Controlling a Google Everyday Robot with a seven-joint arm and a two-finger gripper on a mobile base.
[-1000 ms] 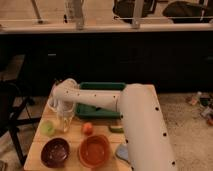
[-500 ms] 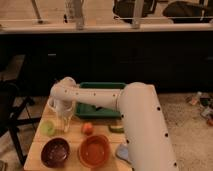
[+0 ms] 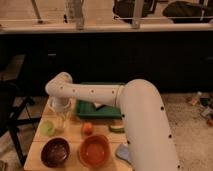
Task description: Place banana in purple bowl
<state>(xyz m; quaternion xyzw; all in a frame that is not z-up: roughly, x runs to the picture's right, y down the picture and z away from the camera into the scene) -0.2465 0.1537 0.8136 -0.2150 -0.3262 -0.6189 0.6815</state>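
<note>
**Tabletop layout, front to back**

On the tabletop (image 3: 74, 134), the left bowl (image 3: 55, 151) and right bowl (image 3: 95, 150) sit side by side at the front. Behind them, from left to right, lie a round fruit (image 3: 47, 128), a smaller round fruit (image 3: 88, 128) and a cucumber-like vegetable (image 3: 116, 129). A tray (image 3: 112, 111) lies at the back. The tool (image 3: 61, 119) hangs between the two fruits.

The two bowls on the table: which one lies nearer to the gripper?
The purple bowl, the dark one at the front left; the gripper hangs just behind it. The orange bowl sits farther right.
</note>
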